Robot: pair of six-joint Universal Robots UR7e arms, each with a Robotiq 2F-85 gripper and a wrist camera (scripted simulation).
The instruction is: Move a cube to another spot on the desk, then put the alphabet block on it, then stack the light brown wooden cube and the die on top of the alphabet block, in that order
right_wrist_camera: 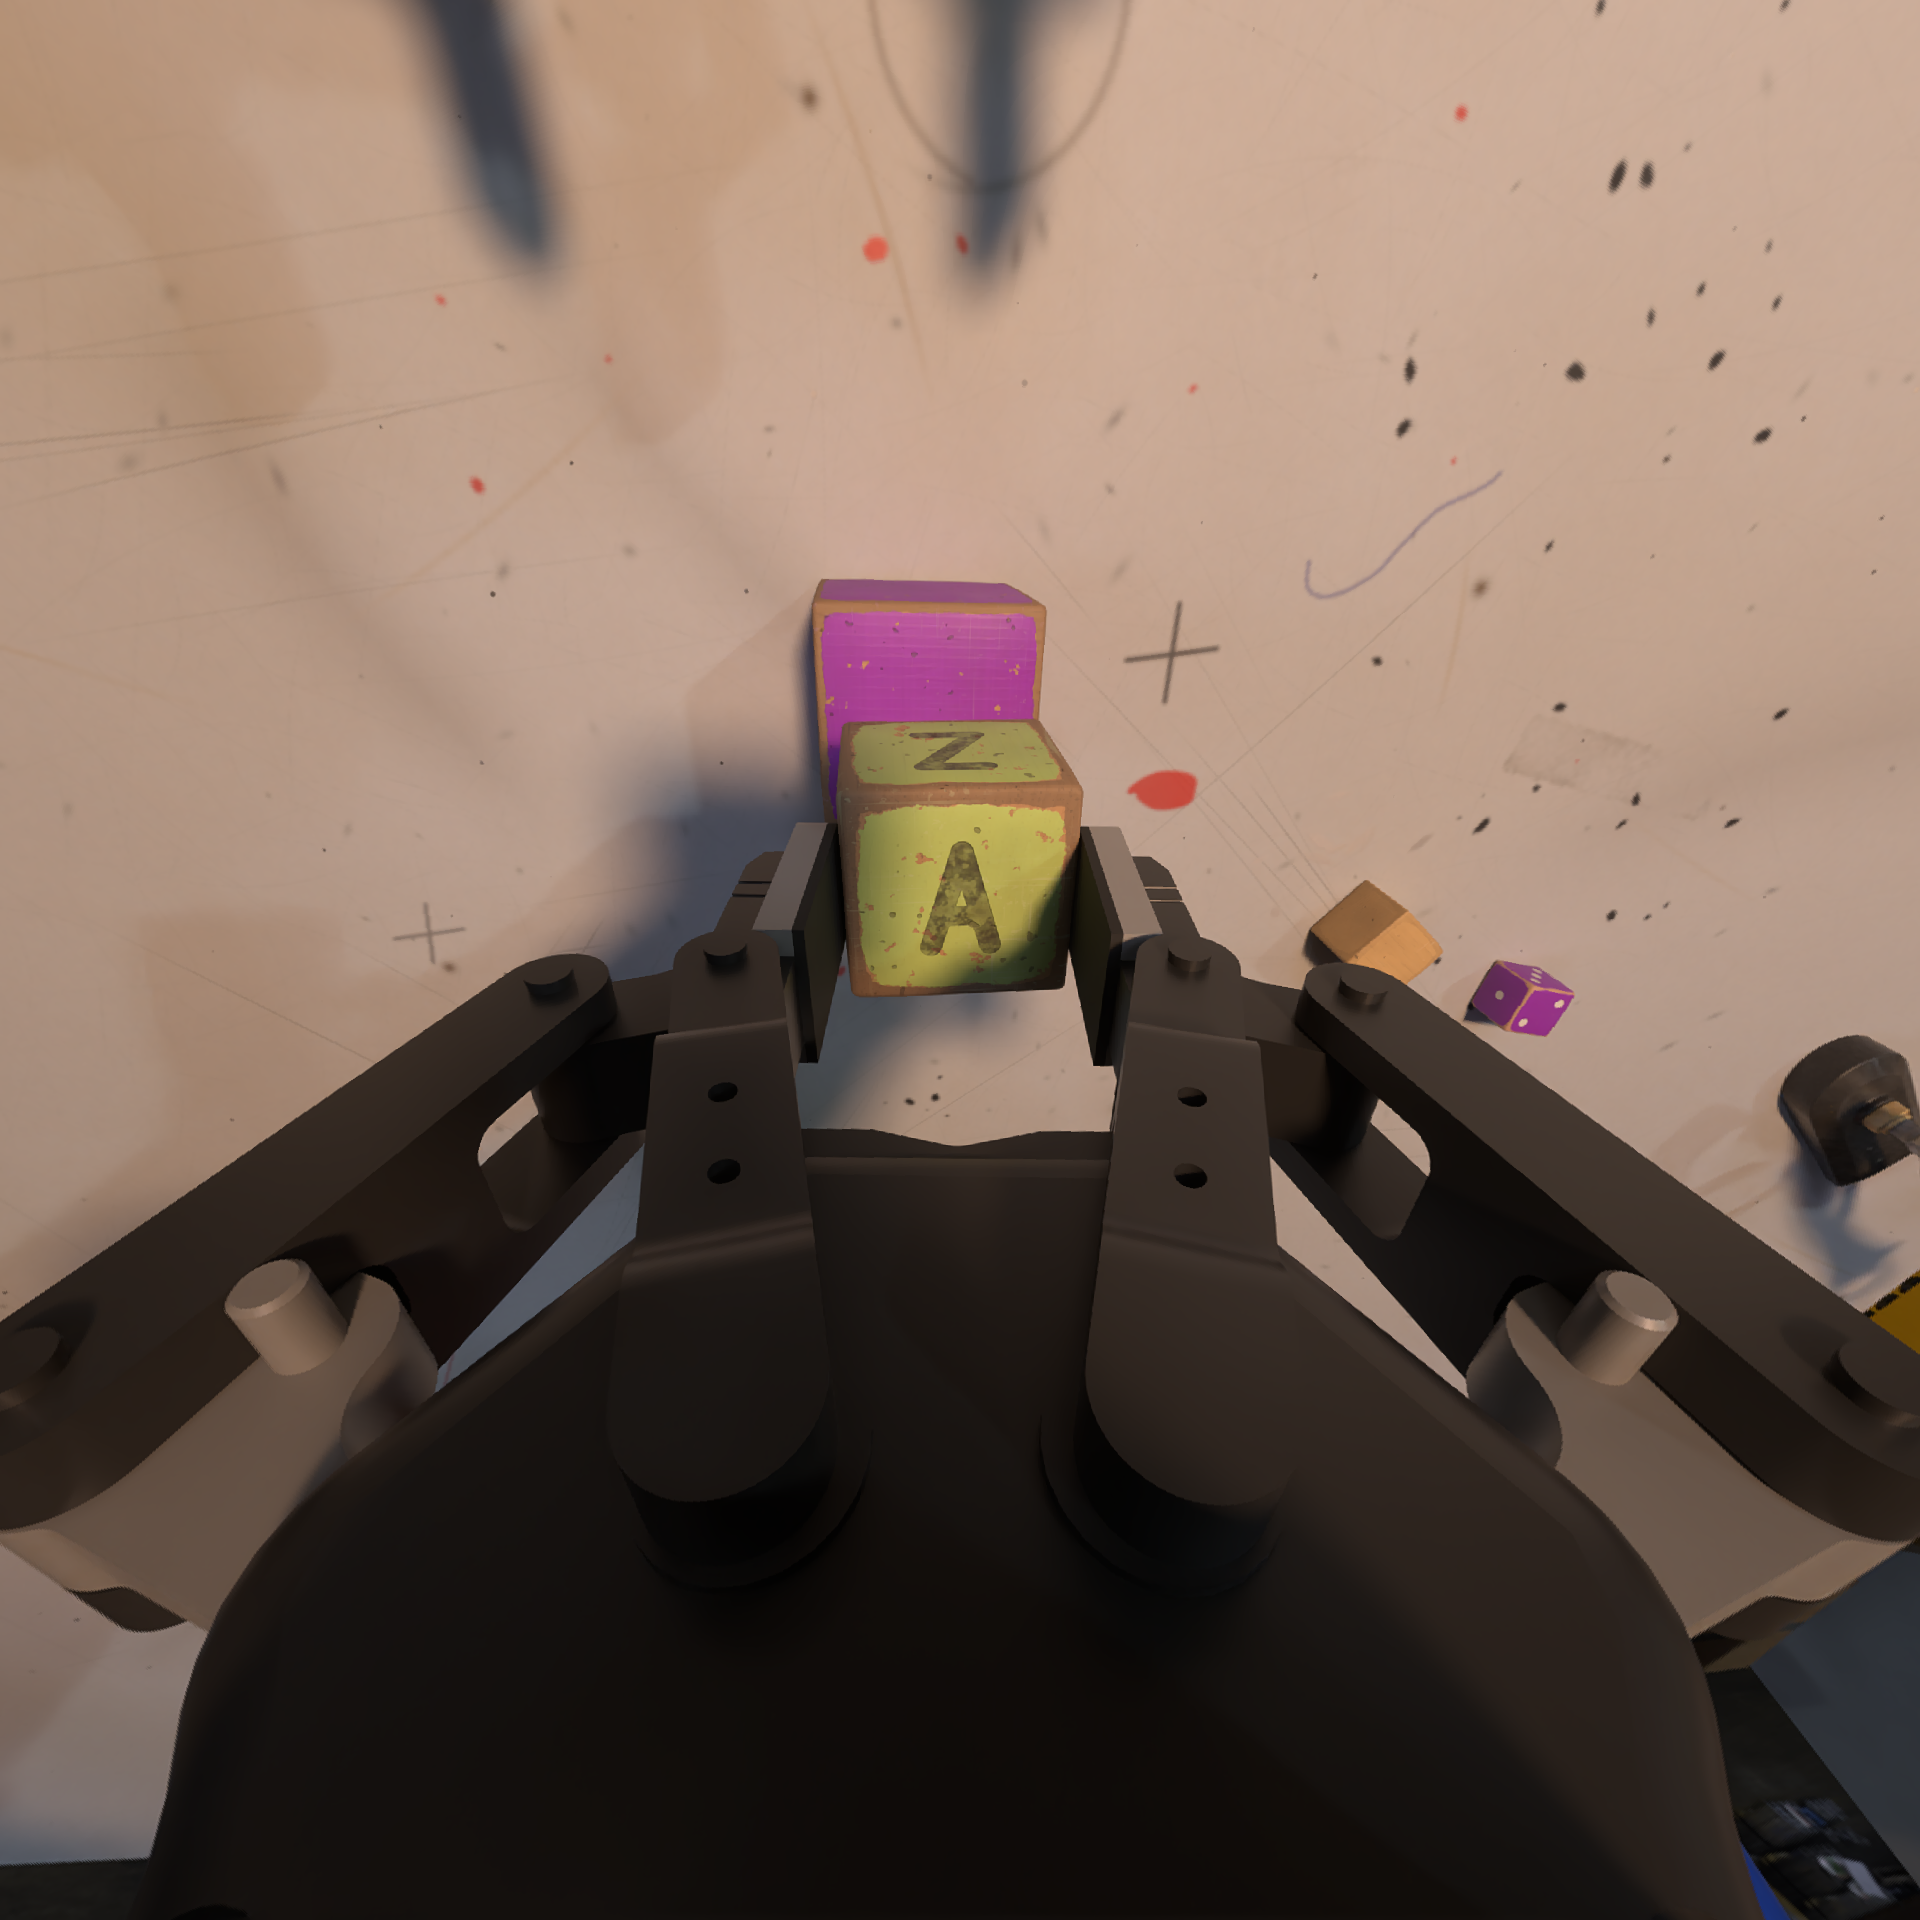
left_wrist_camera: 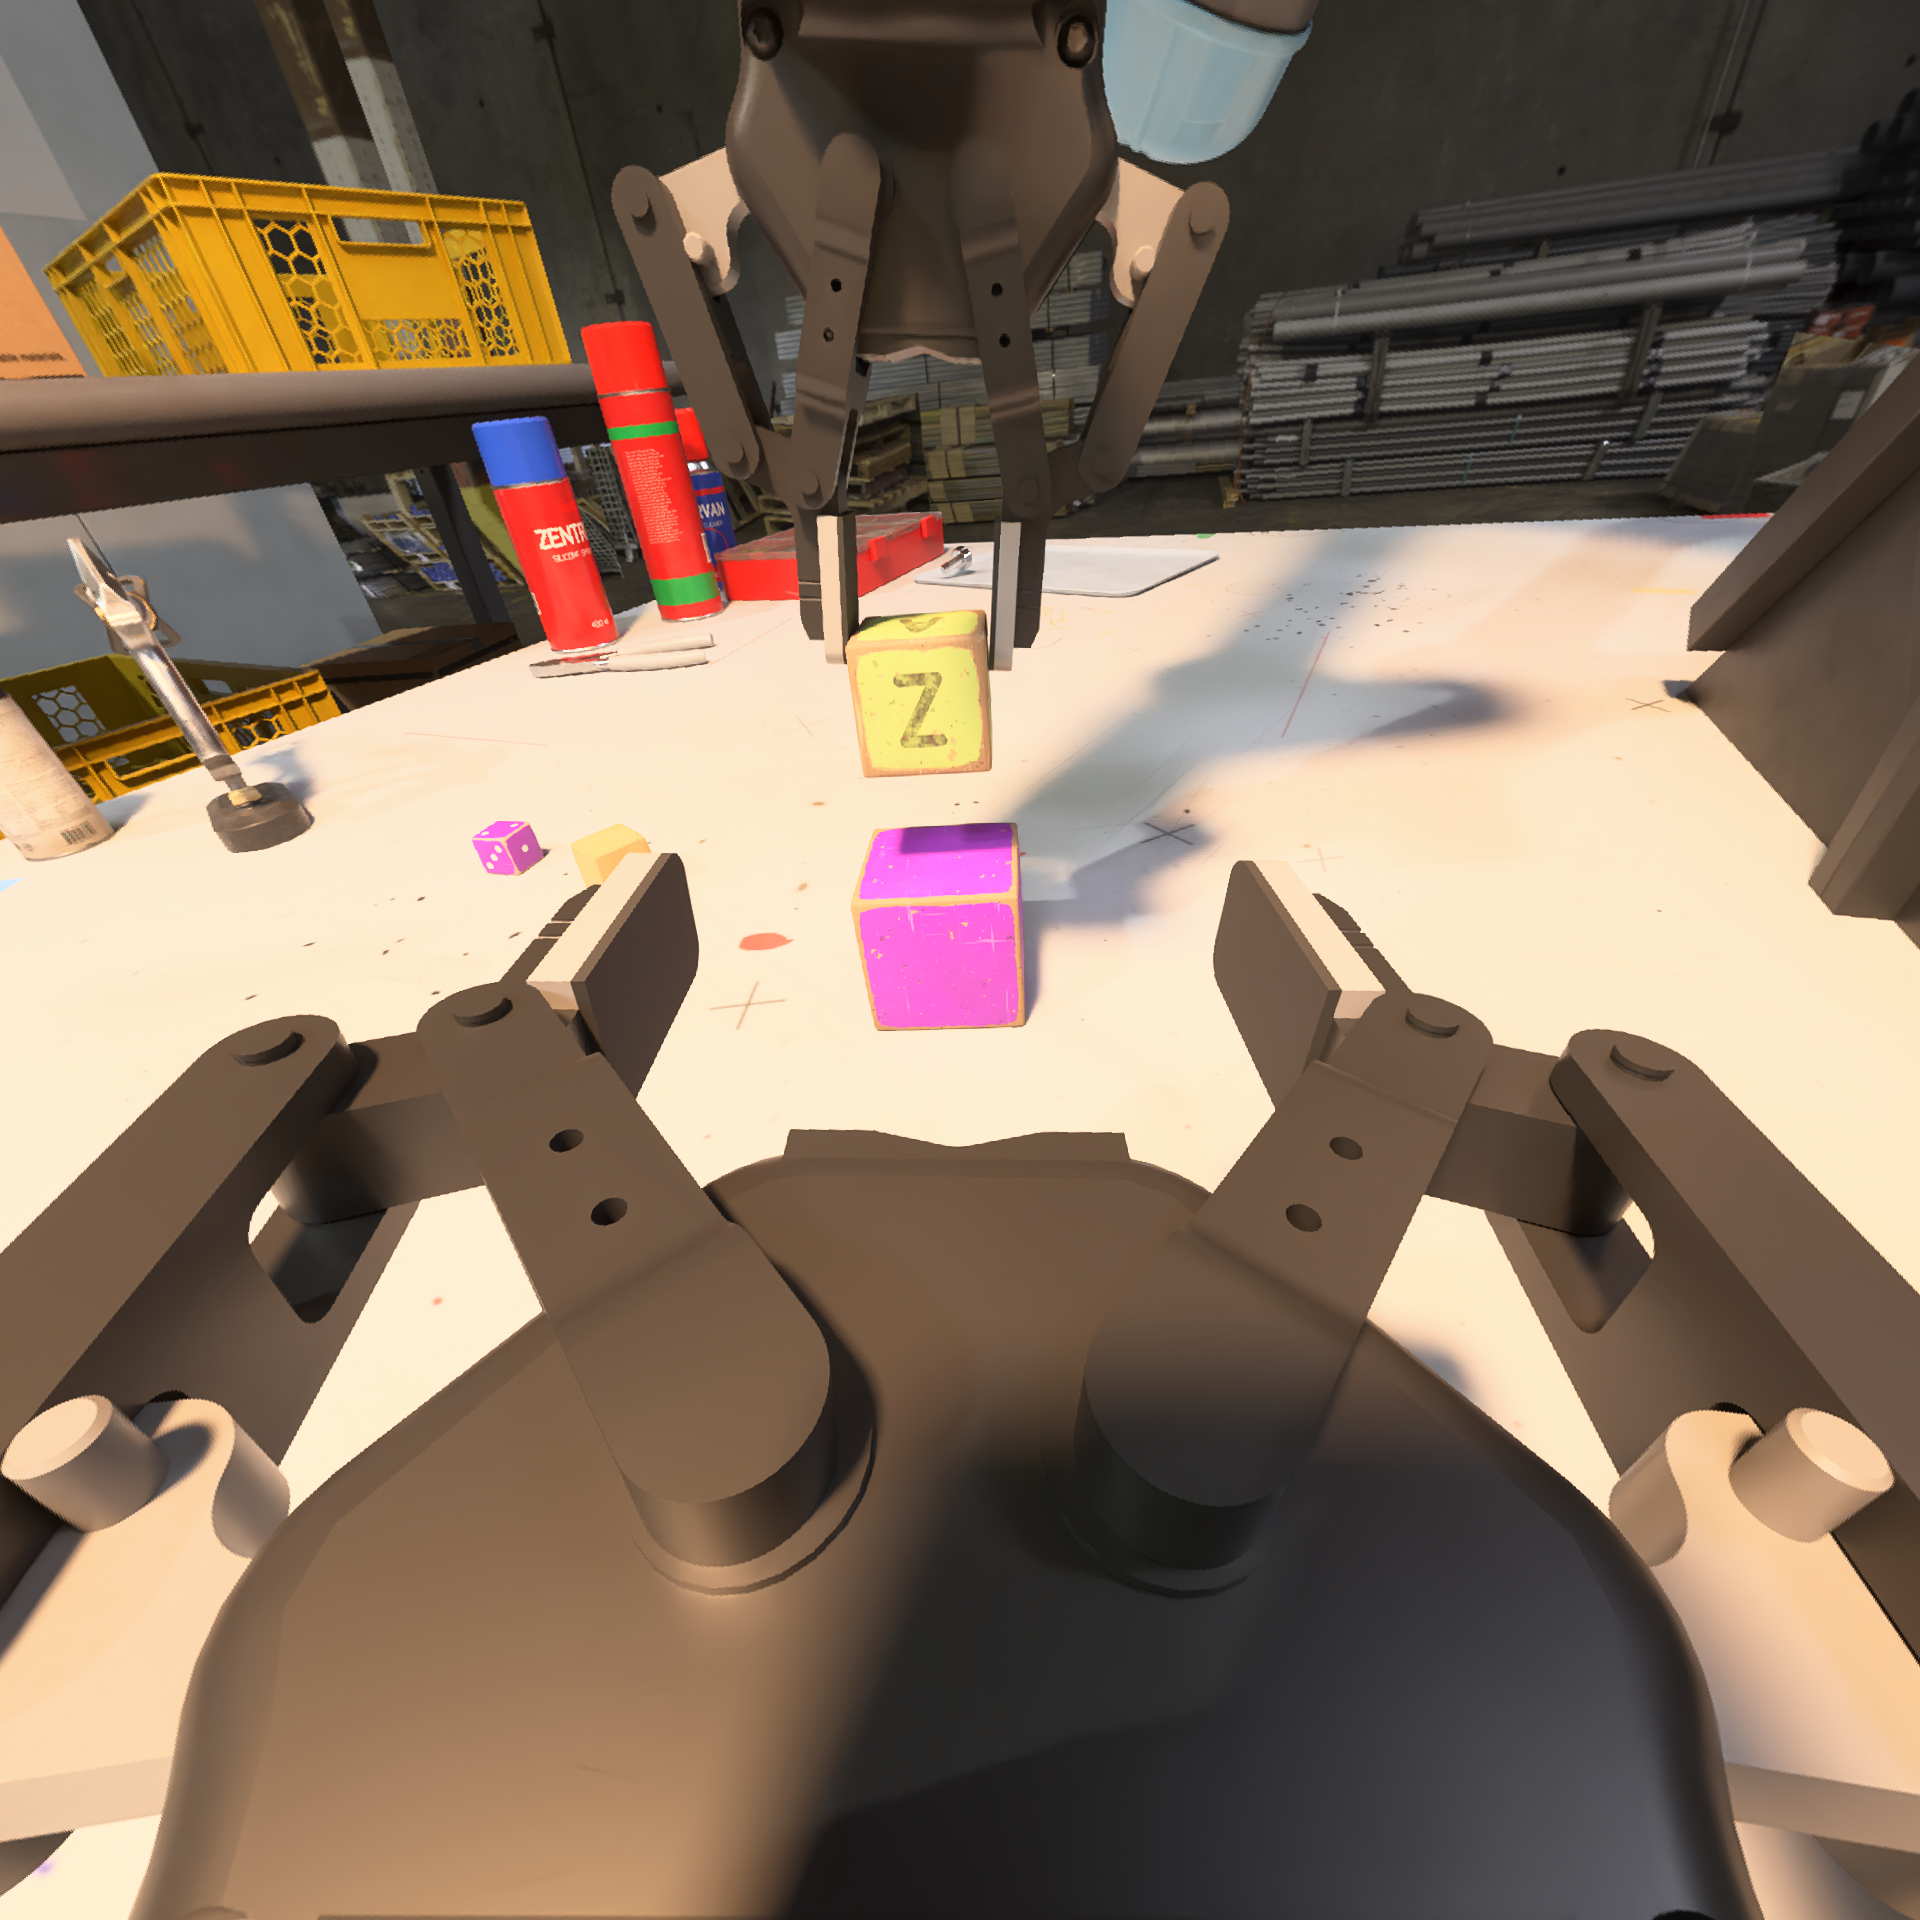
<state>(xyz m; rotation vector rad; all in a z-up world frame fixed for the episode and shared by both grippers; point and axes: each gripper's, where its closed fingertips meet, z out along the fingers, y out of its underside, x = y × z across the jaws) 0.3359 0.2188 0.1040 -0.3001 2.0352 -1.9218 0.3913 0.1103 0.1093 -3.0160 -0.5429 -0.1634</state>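
Observation:
My right gripper (right_wrist_camera: 956, 935) is shut on the yellow alphabet block (right_wrist_camera: 961, 899) and holds it in the air just above and behind the magenta cube (right_wrist_camera: 925, 655). In the left wrist view the right gripper (left_wrist_camera: 920, 634) hangs from above with the alphabet block (left_wrist_camera: 920, 707) over the magenta cube (left_wrist_camera: 940, 930), a gap between them. My left gripper (left_wrist_camera: 951, 914) is open and empty, low over the desk, with the magenta cube just ahead of its fingertips. The light brown wooden cube (left_wrist_camera: 608, 847) (right_wrist_camera: 1371, 930) and the purple die (left_wrist_camera: 506, 847) (right_wrist_camera: 1522, 997) lie side by side on the desk.
Spray cans (left_wrist_camera: 597, 520), a red box (left_wrist_camera: 831, 561) and a white tray (left_wrist_camera: 1091, 569) stand at the desk's far side. A yellow crate (left_wrist_camera: 301, 275) sits on a shelf. A black-based clamp stand (left_wrist_camera: 255, 810) (right_wrist_camera: 1849, 1107) is near the die. A brown board (left_wrist_camera: 1818, 665) stands at right.

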